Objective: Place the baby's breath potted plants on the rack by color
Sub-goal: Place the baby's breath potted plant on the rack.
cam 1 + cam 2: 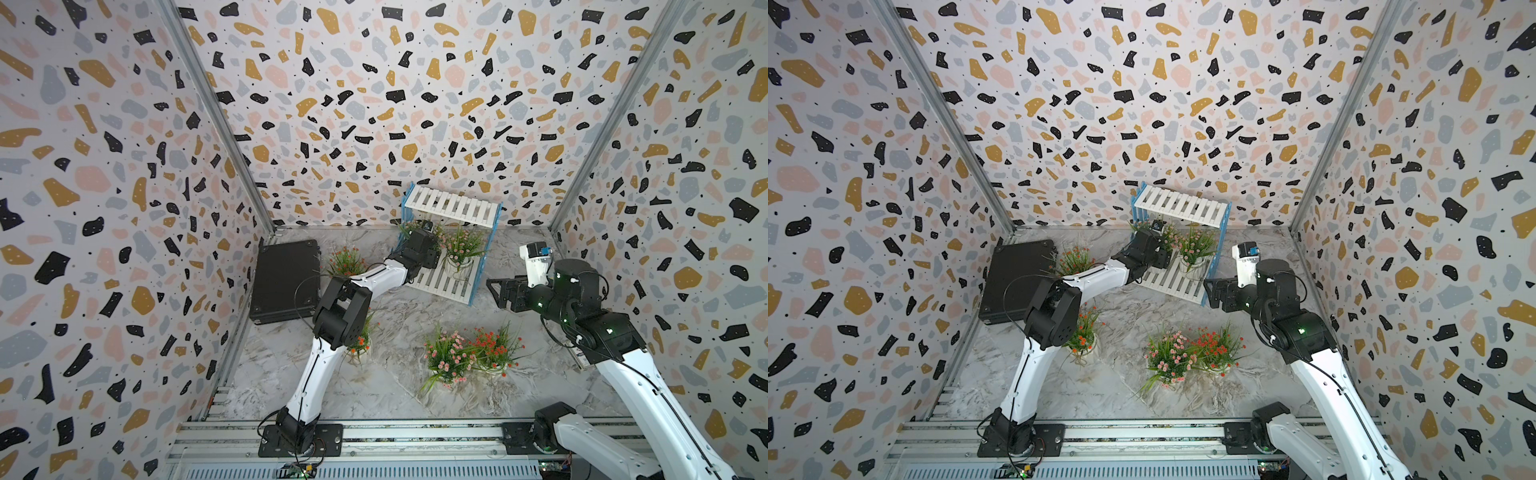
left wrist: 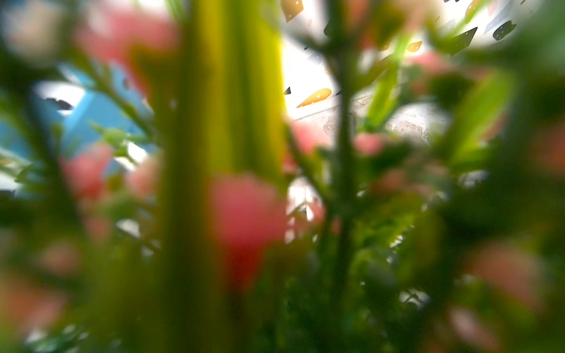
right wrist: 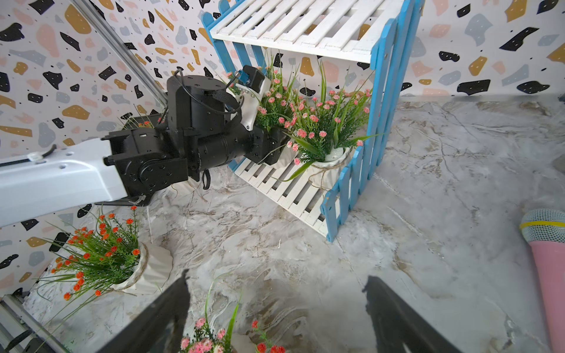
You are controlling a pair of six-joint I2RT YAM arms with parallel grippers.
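**Caught at the lower shelf [image 1: 440, 284]**

Top views: logged rack [image 1: 453, 205] upright at the back of the table [image 1: 395, 399]. Counted two on its lower shelf: near pink plant [image 1: 462, 245] and far pink plant [image 1: 409, 226], the latter partly behind left arm [image 1: 374, 276]. Found four on the table: third pink plant [image 1: 446, 357], foliage touching front red-orange plant [image 1: 496, 347]; elbow red-orange plant [image 1: 360, 345]; case-side red-orange plant [image 1: 345, 259] by black case [image 1: 284, 282].

Left wrist view: got only blurred pink blooms [image 2: 247, 207] and stems, probably the far pink plant, with blue rack side [image 2: 85, 113] behind.

Right wrist view: saw left gripper [image 3: 276, 146] against the far pink plant's pot; could not tell whether clamped or loose. Saw right gripper [image 3: 276, 275] spread wide, holding nothing, above the table. Noted pink microphone [image 3: 547, 275].
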